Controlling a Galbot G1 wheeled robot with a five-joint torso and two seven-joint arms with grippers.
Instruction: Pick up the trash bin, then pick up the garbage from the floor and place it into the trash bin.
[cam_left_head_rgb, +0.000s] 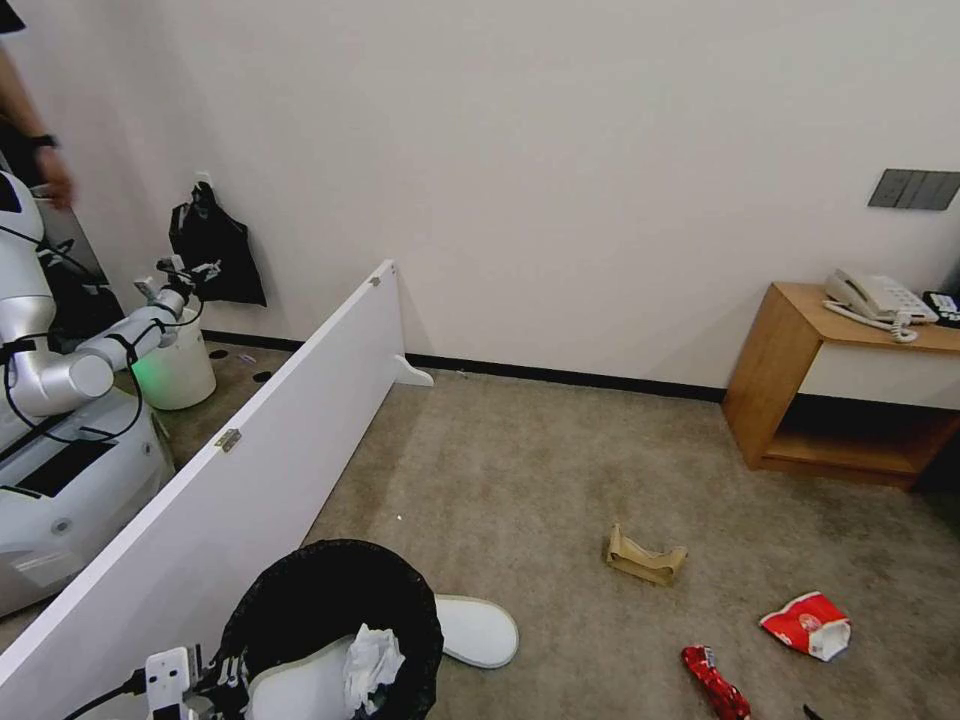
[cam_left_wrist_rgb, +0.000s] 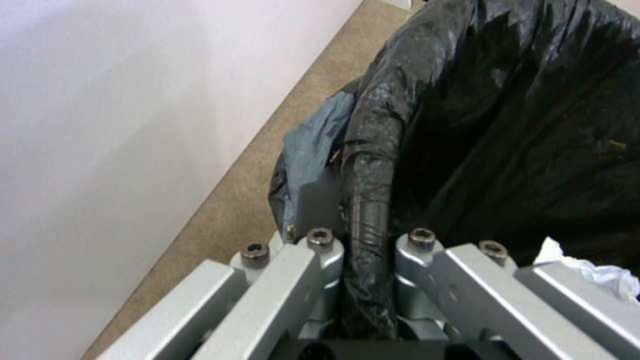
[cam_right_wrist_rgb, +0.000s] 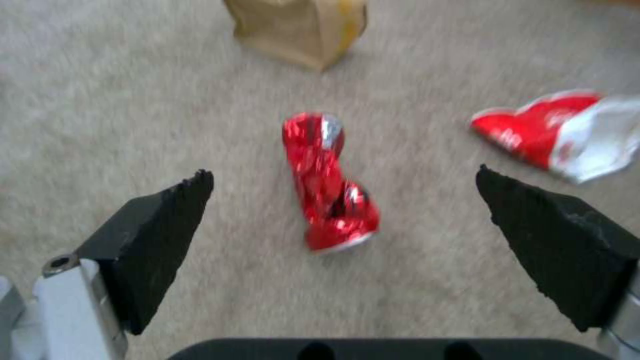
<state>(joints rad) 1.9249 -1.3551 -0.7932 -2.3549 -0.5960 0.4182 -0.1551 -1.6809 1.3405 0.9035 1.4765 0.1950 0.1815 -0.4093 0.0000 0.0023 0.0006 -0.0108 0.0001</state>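
The trash bin (cam_left_wrist_rgb: 467, 125) rim is clamped by the left gripper (cam_left_wrist_rgb: 369, 250); the right gripper (cam_right_wrist_rgb: 343, 185), spread wide, is held over the blurred, seemingly crushed red wrapper (cam_right_wrist_rgb: 330, 182).

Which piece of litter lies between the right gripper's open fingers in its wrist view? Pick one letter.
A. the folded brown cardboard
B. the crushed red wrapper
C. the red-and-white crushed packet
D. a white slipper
B: in the right wrist view the crushed red wrapper lies on the carpet centred between the open fingers of the right gripper, with the cardboard farther ahead and the packet off to one side.
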